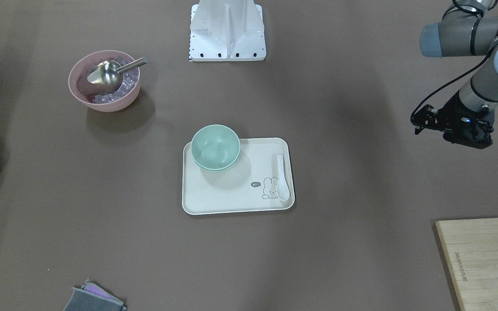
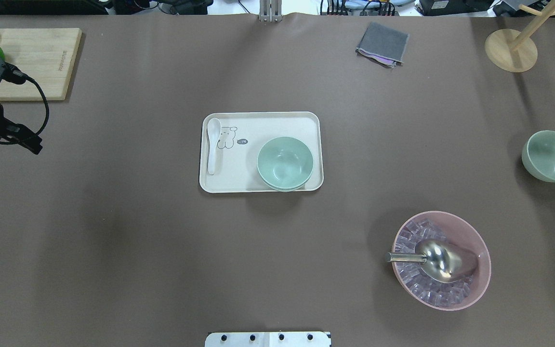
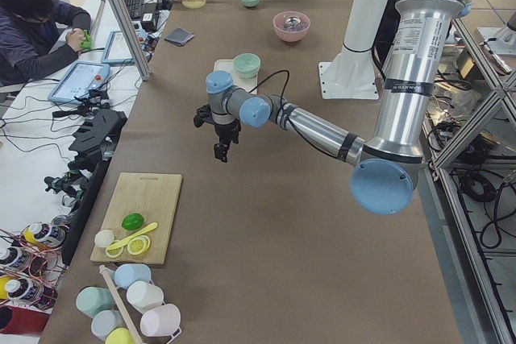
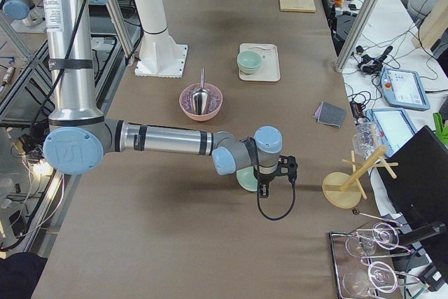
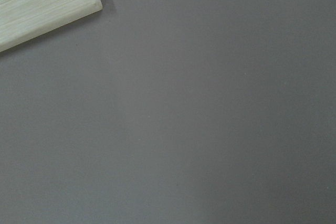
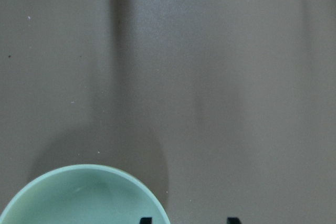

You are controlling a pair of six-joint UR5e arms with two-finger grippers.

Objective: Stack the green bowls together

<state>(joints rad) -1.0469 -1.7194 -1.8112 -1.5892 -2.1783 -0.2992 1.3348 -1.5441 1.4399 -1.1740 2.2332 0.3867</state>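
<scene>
Clock directions follow the overhead view. A cream tray (image 2: 258, 114) lies at the middle of the brown table. Two green bowls (image 2: 284, 161) sit nested and upright in the tray's 4 o'clock corner, with the lower rim showing just under the upper one. A white spoon (image 2: 212, 147) lies along the tray's 9 o'clock side, beside a printed rabbit.

The third green bowl (image 2: 552, 155) stands upright and alone on the table at 3 o'clock from the tray, well apart from it. The right gripper (image 6: 189, 220) hangs over this bowl. Its wrist camera shows the two black fingertips spread. One is over the bowl's edge and the other over bare table just outside it. I cannot tell whether either touches the bowl.

The left gripper (image 1: 419, 123) hangs above bare table at 9 o'clock from the tray and well apart from it. It is near the corner of the wooden cutting board (image 2: 41, 58), which lies at 10 o'clock. Its jaws are spread wide.

A pink bowl (image 2: 472, 241) of clear ice cubes (image 2: 415, 236) stands at 4 o'clock from the tray. A metal scoop (image 2: 443, 260) rests in it, handle pointing to 9 o'clock. A folded grey cloth (image 2: 382, 43) lies at 1 o'clock.
</scene>
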